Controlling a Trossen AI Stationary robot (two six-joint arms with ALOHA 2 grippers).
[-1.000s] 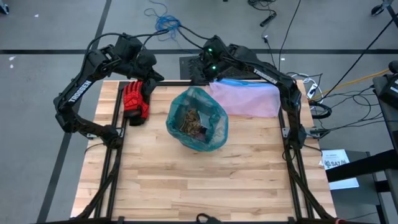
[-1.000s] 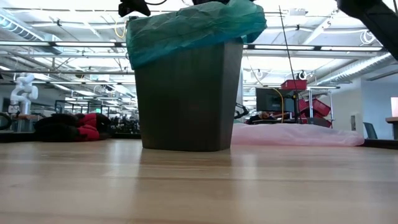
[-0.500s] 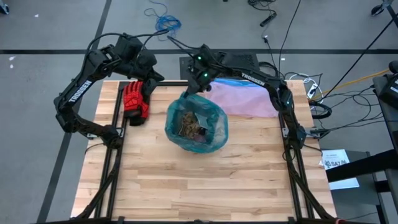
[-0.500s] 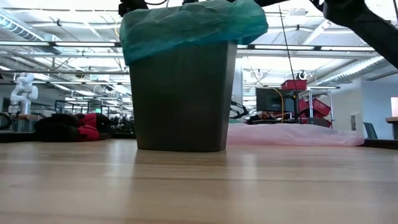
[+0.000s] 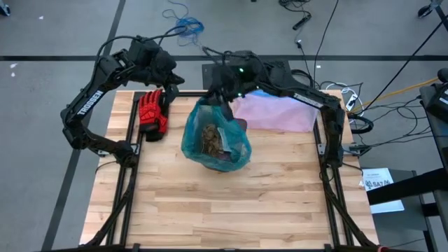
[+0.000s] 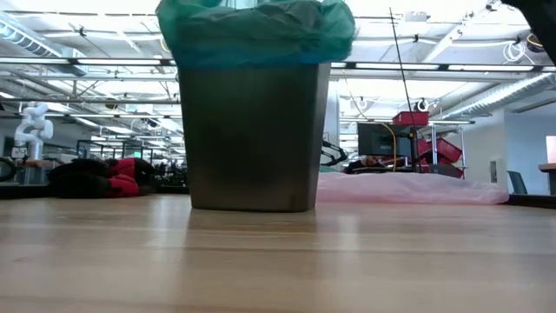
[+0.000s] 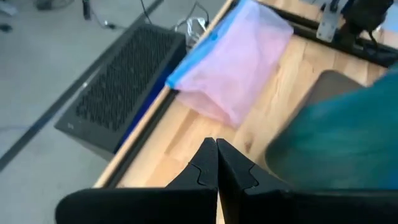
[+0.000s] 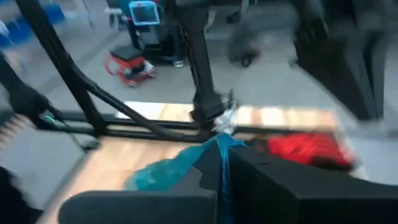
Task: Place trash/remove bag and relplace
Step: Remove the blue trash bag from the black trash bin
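A dark grey bin (image 6: 252, 135) stands mid-table, lined with the teal bag (image 5: 213, 140), whose edge folds over the rim (image 6: 252, 30). Brown trash (image 5: 210, 136) lies inside. My right gripper (image 5: 212, 100) is above the bin's far rim, shut on the bag (image 8: 168, 171). My left gripper (image 5: 171, 78) hangs shut and holds nothing, above the table's far edge, left of the bin; its closed fingers (image 7: 216, 163) show in the left wrist view. My right gripper pinches the bag's far rim edge (image 8: 210, 151) between its two fingers, coming from the table's far side and slanting slightly down. The plastic is bunched there and drawn up toward the fingers (image 5: 210, 108). The rest of the bag stays in the bin.
A red glove (image 5: 152, 112) lies at the far left of the table. A pale pink bag with a blue edge (image 5: 276, 112) lies at the far right. A black grille box (image 7: 118, 93) sits beyond the far edge. The near half of the table (image 5: 224, 203) is bare wood.
My right gripper has moved from beyond the bin toward the table's left and the bin's far rim, rolled about its axis, and shut on the bag's edge. The bag's far rim is gathered and pulled up, and the bin has slid a little to the left.
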